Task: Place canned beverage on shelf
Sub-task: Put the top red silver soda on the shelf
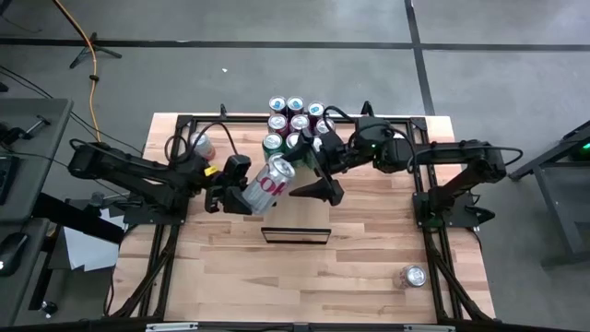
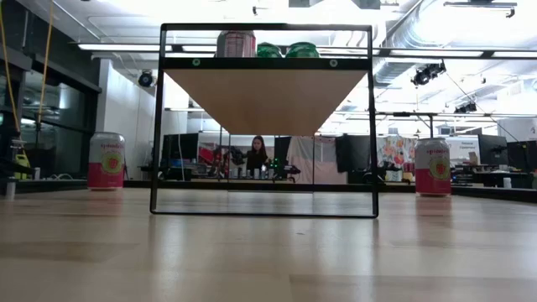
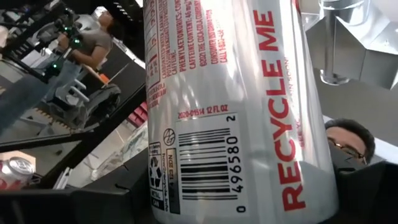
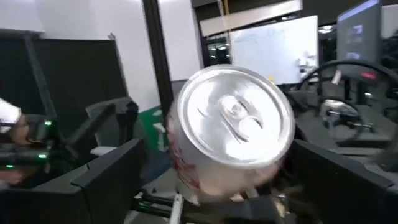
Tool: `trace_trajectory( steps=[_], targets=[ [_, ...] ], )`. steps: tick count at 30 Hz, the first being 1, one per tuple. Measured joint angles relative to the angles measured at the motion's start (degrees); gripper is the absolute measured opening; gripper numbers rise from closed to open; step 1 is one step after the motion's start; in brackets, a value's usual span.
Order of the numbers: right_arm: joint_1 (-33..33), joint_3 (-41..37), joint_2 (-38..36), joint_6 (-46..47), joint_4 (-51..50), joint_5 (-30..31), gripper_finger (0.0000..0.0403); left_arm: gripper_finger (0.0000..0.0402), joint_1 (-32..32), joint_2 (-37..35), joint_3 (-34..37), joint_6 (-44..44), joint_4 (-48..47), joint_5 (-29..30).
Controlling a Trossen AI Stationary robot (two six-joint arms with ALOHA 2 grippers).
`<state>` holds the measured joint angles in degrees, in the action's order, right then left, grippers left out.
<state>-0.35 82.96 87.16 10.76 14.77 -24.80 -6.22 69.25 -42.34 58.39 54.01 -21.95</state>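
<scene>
Silver can [image 3: 236, 106] is cut off at top & bottom in left wrist view; its brand name is hidden. Cans on shelf [image 2: 267, 92] show tops & parts of sides.

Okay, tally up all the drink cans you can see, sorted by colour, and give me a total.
Silver can, held in the left gripper: 1
Pink cans, standing on the tabletop: 2
Green, darker and silver cans, grouped on the shelf: 10 visible
Total: 13
</scene>
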Motion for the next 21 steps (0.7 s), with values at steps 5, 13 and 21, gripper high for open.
trace_trajectory(
  steps=[5,13,21],
  targets=[
    [0.98,0.00,1.27,0.79,1.77,-0.65,0.0387,0.0236,0.45,0.98,-0.03,0.32,-0.38,-0.69],
    [1.08,0.00,1.81,2.22,1.67,-2.30,0.0385,0.0236,0.88,1.68,-0.03,0.83,-2.67,-0.61],
    [0.95,0.00,1.51,2.36,-1.12,-2.31,0.0298,0.0236,1.27,1.68,-0.03,3.46,-3.36,-0.50]
  ],
)
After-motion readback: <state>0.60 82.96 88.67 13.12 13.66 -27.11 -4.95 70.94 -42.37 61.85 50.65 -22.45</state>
